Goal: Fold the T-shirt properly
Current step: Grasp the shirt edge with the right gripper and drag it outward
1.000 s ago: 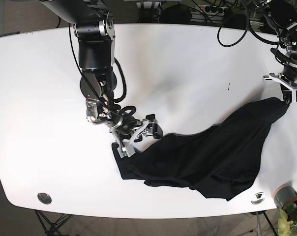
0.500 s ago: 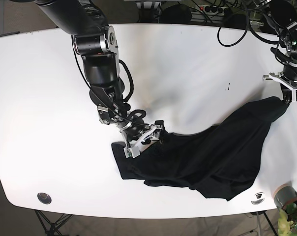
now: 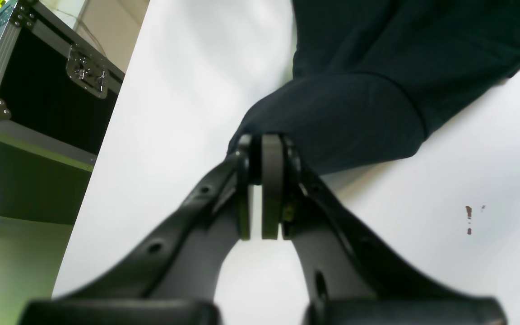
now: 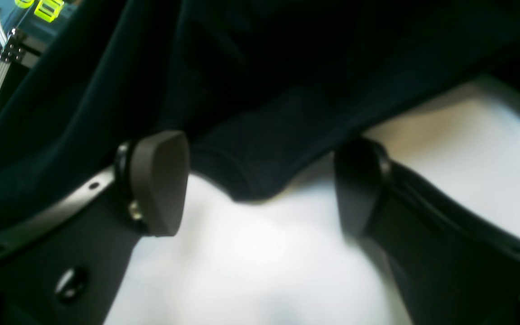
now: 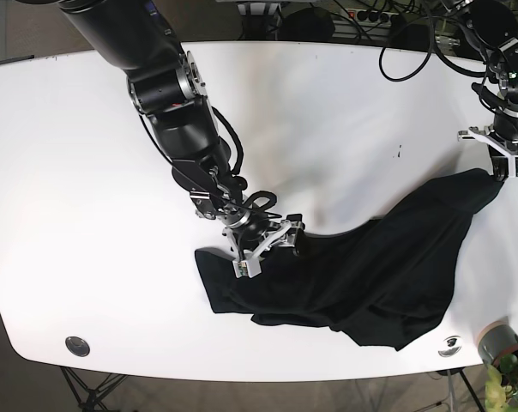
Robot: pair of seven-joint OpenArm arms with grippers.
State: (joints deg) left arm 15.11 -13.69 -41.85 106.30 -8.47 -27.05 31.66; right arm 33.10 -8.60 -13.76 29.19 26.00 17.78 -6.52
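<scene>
The black T-shirt (image 5: pixel 370 266) lies bunched at the lower right of the white counter (image 5: pixel 70 172), not folded yet; the left claw (image 3: pixel 262 149) pinches its corner, while the right claw (image 4: pixel 260 185) gapes wide, seemingly around a hem.

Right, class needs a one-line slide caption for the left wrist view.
Left gripper shut on a bunched edge of the dark navy cotton T-shirt above the white table.

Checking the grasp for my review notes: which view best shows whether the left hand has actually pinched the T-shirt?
The left wrist view: the left hand is closed with the T-shirt bunched at its tips. The base view shows that hand only small, at the shirt's corner. The right wrist view shows only the open right hand and the T-shirt.
</scene>
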